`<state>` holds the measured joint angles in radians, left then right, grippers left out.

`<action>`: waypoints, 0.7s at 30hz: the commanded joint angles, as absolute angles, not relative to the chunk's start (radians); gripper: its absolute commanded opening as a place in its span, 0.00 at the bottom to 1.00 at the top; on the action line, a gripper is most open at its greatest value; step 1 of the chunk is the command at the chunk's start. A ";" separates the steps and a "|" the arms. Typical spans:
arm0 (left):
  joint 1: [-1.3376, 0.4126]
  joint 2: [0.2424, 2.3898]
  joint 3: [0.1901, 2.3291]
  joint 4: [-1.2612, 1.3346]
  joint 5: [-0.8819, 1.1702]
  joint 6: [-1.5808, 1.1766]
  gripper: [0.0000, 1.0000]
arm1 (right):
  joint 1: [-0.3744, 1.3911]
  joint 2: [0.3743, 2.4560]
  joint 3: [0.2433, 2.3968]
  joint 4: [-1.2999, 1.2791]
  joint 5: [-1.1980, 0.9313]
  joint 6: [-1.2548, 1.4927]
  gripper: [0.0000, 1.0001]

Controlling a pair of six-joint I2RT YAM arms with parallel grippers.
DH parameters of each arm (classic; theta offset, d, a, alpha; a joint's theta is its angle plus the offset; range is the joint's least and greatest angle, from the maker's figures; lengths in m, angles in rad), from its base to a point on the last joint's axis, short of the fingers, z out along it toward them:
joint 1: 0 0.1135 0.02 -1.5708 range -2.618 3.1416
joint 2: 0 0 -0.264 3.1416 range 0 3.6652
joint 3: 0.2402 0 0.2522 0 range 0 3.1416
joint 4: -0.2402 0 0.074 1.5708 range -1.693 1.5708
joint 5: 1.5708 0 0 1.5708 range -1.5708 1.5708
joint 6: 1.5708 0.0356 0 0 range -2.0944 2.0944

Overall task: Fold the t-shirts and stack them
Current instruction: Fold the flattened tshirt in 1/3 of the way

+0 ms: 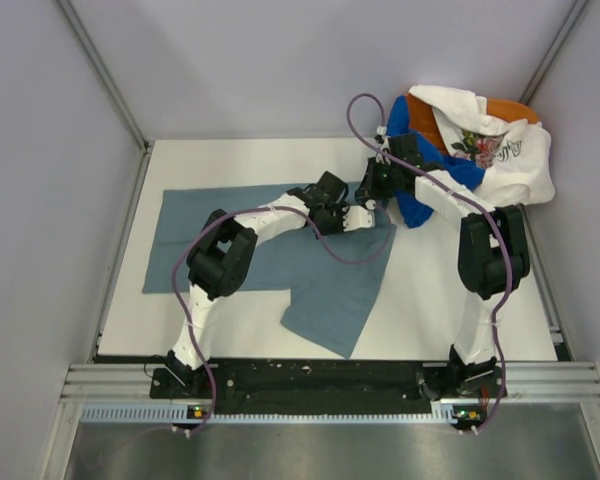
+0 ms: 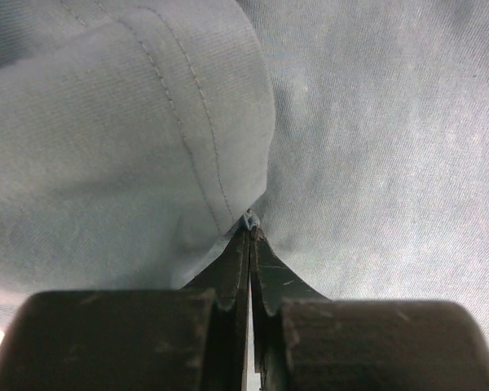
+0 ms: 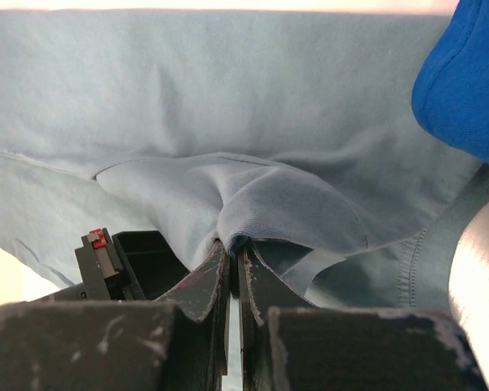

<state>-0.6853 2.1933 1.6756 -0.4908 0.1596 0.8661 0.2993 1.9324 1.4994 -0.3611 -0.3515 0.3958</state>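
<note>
While elbows jut, left tool (image 2: 249, 226) and right tool (image 3: 231, 244) pinch slate-blue t-shirt (image 1: 335, 295).

The top external camera looks down on the whole table (image 1: 430, 300) from high behind its near edge. Both wrist cameras look past their own jaws, very close to the slate-blue t-shirt (image 1: 330, 290), which all three views share.

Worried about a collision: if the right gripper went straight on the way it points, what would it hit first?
Likely the slate-blue shirt: the right gripper is shut on a fold of it, and more of that cloth fills the view ahead. The royal blue shirt sits off to the side.
</note>
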 commanded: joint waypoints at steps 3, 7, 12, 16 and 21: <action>-0.683 2.158 1.697 -0.489 0.192 0.831 0.00 | 0.307 1.856 1.500 -0.351 -0.330 0.373 0.00; -0.663 2.057 1.626 -0.465 0.216 0.827 0.00 | 0.307 1.836 1.483 -0.356 -0.324 0.370 0.00; -0.634 1.962 1.563 -0.486 0.279 0.833 0.00 | 0.308 1.807 1.444 -0.360 -0.321 0.364 0.00; -0.621 1.924 1.511 -0.511 0.336 0.854 0.00 | 0.316 1.795 1.413 -0.367 -0.318 0.357 0.00; -0.612 1.898 1.456 -0.554 0.394 0.888 0.00 | 0.336 1.789 1.364 -0.380 -0.324 0.351 0.00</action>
<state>-0.6163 1.9408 1.5028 -0.5018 0.3046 0.8520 0.3107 1.8484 1.3960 -0.3679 -0.3325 0.3721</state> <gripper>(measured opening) 0.007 0.013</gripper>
